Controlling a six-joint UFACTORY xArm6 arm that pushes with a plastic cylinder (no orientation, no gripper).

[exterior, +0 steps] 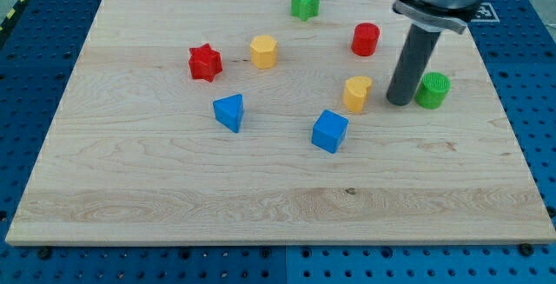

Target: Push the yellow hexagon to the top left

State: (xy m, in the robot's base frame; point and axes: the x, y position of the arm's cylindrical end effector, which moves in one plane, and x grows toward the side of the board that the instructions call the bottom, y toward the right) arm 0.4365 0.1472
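Note:
The yellow hexagon point(264, 51) lies on the wooden board point(174, 180), above the middle, just right of the red star point(206, 62). My tip point(400, 102) rests on the board at the view's right, between a second yellow block point(357, 93) on its left and the green cylinder point(432, 90) touching or nearly touching its right. The tip is well to the right of and a little below the yellow hexagon.
A green star point(305, 3) sits near the top edge. A red cylinder point(366, 39) is up and left of the rod. A blue triangular block point(230, 111) and a blue cube point(330, 131) lie near the middle.

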